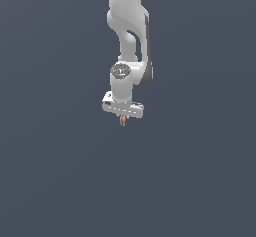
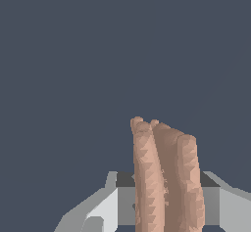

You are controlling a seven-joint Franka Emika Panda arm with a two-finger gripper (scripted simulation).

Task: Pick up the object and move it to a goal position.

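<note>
Pincer [image 1: 123,119] grips the object [image 1: 123,121], which protrudes just below its fingers. Transport step appears in hand; next move calls for steady carriage to the goal, not visible.

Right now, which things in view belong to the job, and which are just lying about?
Job:
- pinkish-tan lumpy object, sticking out below the end effector; it looks held there
- end effector on the white arm

Lying about:
- nothing else shows; plain dark background only, and no goal marker is visible
</note>
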